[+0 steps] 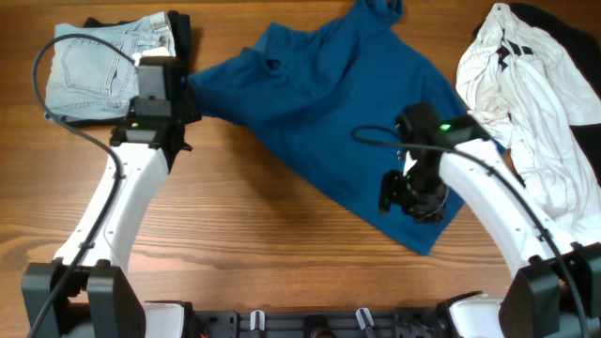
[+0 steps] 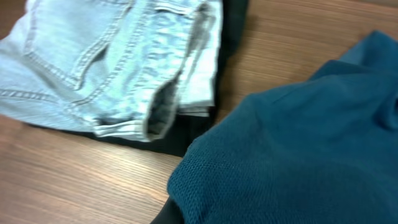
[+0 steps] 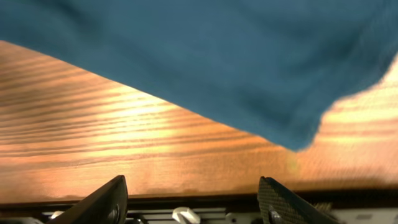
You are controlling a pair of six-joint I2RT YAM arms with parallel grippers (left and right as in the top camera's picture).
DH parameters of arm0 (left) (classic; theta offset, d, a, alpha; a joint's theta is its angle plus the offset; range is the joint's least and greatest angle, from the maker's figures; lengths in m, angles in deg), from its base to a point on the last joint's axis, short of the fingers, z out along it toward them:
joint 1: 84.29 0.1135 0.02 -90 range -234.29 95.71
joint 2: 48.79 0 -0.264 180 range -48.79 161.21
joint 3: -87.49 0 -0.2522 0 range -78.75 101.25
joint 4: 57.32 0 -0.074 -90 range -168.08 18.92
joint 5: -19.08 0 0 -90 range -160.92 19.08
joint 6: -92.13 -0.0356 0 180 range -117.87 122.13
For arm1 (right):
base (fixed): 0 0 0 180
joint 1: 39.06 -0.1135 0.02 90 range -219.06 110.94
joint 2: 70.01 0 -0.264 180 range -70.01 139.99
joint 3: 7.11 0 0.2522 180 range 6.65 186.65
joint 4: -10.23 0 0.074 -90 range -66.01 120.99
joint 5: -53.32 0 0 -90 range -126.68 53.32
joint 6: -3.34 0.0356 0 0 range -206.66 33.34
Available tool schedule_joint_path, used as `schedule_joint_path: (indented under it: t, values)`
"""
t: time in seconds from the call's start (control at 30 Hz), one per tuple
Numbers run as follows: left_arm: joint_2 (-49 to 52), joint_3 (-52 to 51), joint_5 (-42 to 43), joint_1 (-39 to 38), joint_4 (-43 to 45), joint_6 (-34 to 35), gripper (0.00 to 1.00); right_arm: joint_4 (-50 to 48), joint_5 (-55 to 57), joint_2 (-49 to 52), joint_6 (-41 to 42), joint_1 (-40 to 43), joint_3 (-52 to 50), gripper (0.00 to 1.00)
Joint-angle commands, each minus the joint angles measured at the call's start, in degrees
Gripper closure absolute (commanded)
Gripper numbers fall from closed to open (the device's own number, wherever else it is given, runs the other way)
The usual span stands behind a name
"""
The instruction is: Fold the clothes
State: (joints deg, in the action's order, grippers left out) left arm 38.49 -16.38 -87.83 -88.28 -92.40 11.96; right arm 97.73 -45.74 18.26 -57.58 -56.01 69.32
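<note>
The deep-blue garment (image 1: 329, 103) lies spread across the middle of the table. Its left corner is drawn out to my left gripper (image 1: 180, 89), which is shut on it. In the left wrist view the blue cloth (image 2: 298, 143) covers the jaws and only a dark finger edge (image 2: 166, 214) shows. My right gripper (image 1: 413, 195) hovers over the garment's lower right part, open and empty. In the right wrist view its fingers (image 3: 193, 186) are spread over bare wood, below the blue hem (image 3: 205, 56). The denim shorts (image 1: 94, 66) lie folded at the far left. The white garment (image 1: 526, 94) lies crumpled at the right.
A black cloth (image 1: 183, 33) lies under the shorts and also shows in the left wrist view (image 2: 180, 134). A dark item (image 1: 577, 33) sits behind the white garment at the far right. Wooden tabletop (image 1: 263, 216) stretches in front of the blue garment.
</note>
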Motion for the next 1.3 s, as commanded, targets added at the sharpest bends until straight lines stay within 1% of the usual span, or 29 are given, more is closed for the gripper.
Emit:
schedule_joint_path:
  t: [0.0, 0.13, 0.2, 0.33, 0.43, 0.6, 0.73, 0.83, 0.9, 1.0, 1.03, 1.1, 1.2, 1.23, 1.27]
  values:
    - [0.3, 0.8, -2.2, 4.2, 0.6, 1.2, 0.96, -0.7, 6.5, -0.6, 12.2, -1.9, -3.1, 0.35]
    - [0.3, 0.8, -1.0, 7.1, 0.6, 1.2, 0.96, -5.4, 5.4, -0.6, 13.8, -1.8, -7.4, 0.36]
    - [0.3, 0.8, 0.6, 7.3, 0.5, 1.2, 0.96, -8.2, 2.5, -0.6, 14.0, -1.9, -10.2, 0.37]
    - [0.3, 0.8, 2.6, 7.3, 0.5, 1.2, 0.96, -9.2, 1.1, -0.6, 14.4, -1.9, -13.3, 0.37]
    - [0.3, 0.7, 2.5, 7.2, 0.0, 1.2, 0.96, -10.3, -1.6, -0.6, 14.4, -2.2, -15.7, 0.37]
    - [0.3, 0.7, 2.6, 7.2, -1.6, 1.2, 0.96, -15.0, -5.2, -0.6, 14.8, -6.8, -20.7, 0.37]
    - [0.3, 0.7, 2.6, 7.2, -2.9, 1.2, 0.96, -19.5, -5.0, -0.6, 16.0, -9.5, -23.0, 0.39]
    - [0.3, 0.7, 2.5, 7.2, -3.8, 1.2, 0.96, -24.2, -5.1, -0.6, 16.0, -9.5, -25.3, 0.47]
    - [0.3, 0.7, 2.6, 7.2, -4.2, 1.2, 0.96, -25.4, -5.1, -0.6, 15.9, -9.5, -26.0, 0.52]
    - [0.3, 0.7, 2.6, 7.2, -5.0, 1.2, 0.96, -27.7, -5.9, -0.6, 15.8, -9.5, -26.1, 0.64]
    - [0.3, 0.7, 2.6, 7.2, -5.2, 1.2, 0.96, -28.3, -6.1, -0.6, 15.7, -9.5, -26.1, 0.71]
    - [0.3, 0.7, 2.6, 7.2, -5.8, 1.2, 0.96, -28.6, -6.3, -0.7, 15.9, -9.4, -25.7, 0.96]
    - [-0.5, 0.8, 2.6, 7.2, -6.2, 1.2, 0.96, -25.8, -4.7, -2.0, 15.8, -7.9, -22.4, 0.96]
    - [-1.7, 1.2, 2.6, 7.2, -7.1, 1.2, 0.96, -23.8, -3.2, -3.7, 14.5, -6.2, -19.5, 0.96]
    - [-4.0, 2.2, 2.8, 7.2, -8.4, 1.4, 0.96, -21.4, -2.0, -6.5, 10.7, -2.9, -15.0, 0.96]
